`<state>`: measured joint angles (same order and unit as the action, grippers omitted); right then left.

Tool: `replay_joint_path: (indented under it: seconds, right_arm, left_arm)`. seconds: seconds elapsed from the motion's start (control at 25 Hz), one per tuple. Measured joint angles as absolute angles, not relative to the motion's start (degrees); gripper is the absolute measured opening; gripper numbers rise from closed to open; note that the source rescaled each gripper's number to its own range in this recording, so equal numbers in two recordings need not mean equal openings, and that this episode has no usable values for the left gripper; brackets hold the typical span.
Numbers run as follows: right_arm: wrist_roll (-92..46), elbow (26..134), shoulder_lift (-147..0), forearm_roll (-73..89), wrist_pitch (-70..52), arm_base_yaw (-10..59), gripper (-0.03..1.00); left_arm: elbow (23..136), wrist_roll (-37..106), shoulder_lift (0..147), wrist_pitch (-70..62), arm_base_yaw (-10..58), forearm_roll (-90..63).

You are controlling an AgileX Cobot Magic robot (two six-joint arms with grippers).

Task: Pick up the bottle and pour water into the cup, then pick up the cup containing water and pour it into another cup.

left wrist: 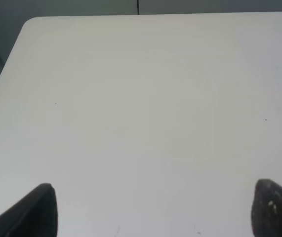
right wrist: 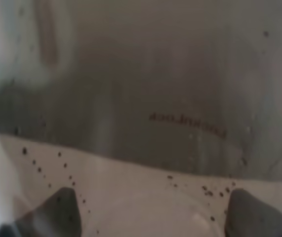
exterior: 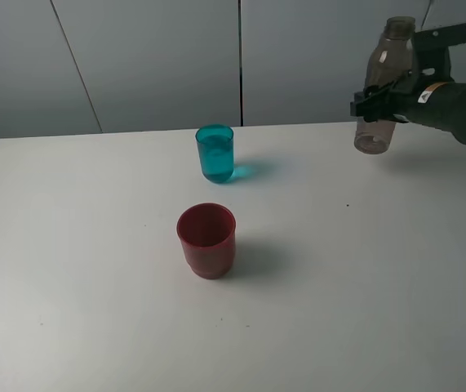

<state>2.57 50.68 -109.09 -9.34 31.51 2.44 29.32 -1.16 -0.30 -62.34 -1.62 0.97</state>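
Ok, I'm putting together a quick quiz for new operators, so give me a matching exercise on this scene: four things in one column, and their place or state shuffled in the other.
Things:
1. bottle
2. teal cup
3. red cup
4. left gripper

Places or states:
A. open, over bare table
B. standing in front, nearer the high camera
C. held in the air on the right side
D. standing behind the other cup

Pairs: 1-C, 2-D, 3-B, 4-A
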Motion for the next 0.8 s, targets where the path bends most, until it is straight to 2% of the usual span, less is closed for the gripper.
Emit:
replay_joint_path:
  seconds: [0.28, 0.8]
  right_arm:
    - [3.01, 50.04, -113.55, -8.19, 40.9, -0.95, 0.07]
    - [3.01, 50.04, -119.52, -6.54, 43.6, -0.98, 0.07]
  left_arm:
    - [29.32, -1.16, -0.3, -62.34, -1.62, 0.97]
    - [29.32, -1.16, -0.3, -62.34, -1.62, 0.97]
